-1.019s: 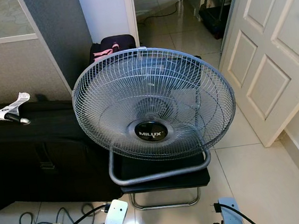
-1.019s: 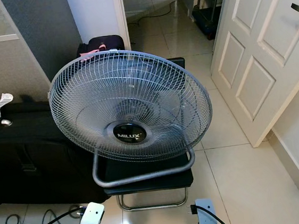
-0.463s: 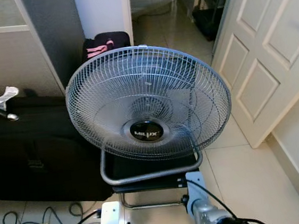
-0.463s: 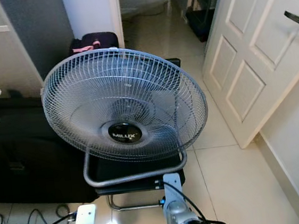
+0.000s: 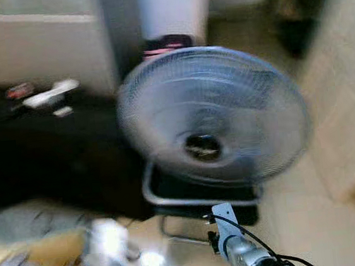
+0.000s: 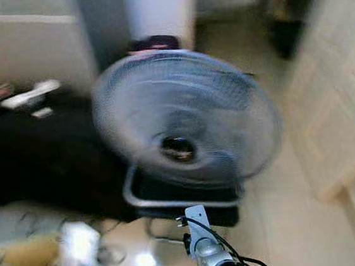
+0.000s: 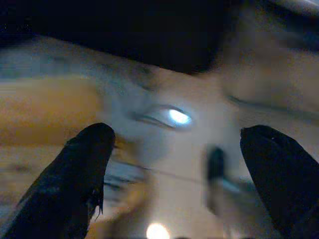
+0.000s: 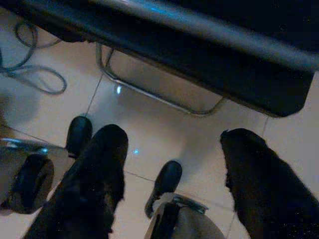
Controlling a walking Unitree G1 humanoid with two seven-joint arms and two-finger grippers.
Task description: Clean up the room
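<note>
Right gripper point(image 8: 172, 184) has its fingers spread wide over the tile floor point(image 8: 164, 134), nothing in them. Left gripper point(image 7: 174, 174) is spread too, all blurry. Big grey fan point(image 5: 217, 113) sits just ahead on a black stool point(image 5: 200, 197), black case point(image 5: 46, 153) to its left.

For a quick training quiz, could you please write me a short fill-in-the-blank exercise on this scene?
1. The round fan stands on a low black ____.
2. The right tool hangs over the pale tiled floor with its fingers ____.
3. The left tool has its fingers ____.
4. Left of the fan lies a long ____ case.

Missing words: stool; open; open; black
</note>
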